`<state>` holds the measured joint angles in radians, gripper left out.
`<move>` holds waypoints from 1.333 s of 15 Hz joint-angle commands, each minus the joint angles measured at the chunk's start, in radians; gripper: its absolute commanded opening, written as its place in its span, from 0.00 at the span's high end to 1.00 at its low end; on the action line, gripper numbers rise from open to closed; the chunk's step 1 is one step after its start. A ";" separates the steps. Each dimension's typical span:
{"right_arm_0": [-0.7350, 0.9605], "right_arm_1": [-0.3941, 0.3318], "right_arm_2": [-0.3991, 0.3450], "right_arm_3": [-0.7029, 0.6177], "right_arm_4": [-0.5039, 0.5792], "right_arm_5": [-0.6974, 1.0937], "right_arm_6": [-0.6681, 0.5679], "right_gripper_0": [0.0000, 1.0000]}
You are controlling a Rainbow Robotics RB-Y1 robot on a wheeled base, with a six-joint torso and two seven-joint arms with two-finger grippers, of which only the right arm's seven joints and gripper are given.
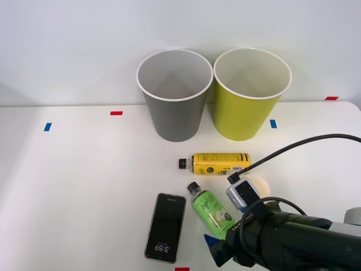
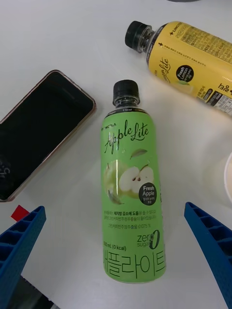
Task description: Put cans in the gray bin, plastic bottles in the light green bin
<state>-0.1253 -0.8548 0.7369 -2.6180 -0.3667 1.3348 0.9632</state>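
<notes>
A plastic bottle (image 1: 213, 212) with a green apple label and black cap lies on the white table, cap pointing toward the bins. My right gripper (image 1: 221, 244) hovers over its lower half, open, with the blue fingers (image 2: 21, 241) on either side of the bottle (image 2: 130, 193) and apart from it. A second plastic bottle (image 1: 217, 162) with a yellow label lies on its side just beyond it, also seen in the wrist view (image 2: 193, 67). The gray bin (image 1: 175, 107) and the light green bin (image 1: 248, 107) stand upright side by side at the back. The cans are out of view.
A smartphone (image 1: 165, 227) lies face up just left of the green bottle, close to my left finger (image 2: 38, 130). A pale round object (image 1: 258, 183) sits beside my wrist. Small red and blue tape marks dot the table. A black cable arcs over my arm.
</notes>
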 commanded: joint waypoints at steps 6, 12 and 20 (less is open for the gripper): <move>-0.139 0.092 0.022 0.029 0.003 0.172 -0.018 0.00; -0.186 0.184 0.029 0.108 0.008 0.258 -0.034 0.00; -0.244 0.201 0.068 0.187 0.014 0.258 -0.041 0.00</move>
<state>-0.3655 -0.6533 0.7970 -2.4394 -0.3545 1.5925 0.9228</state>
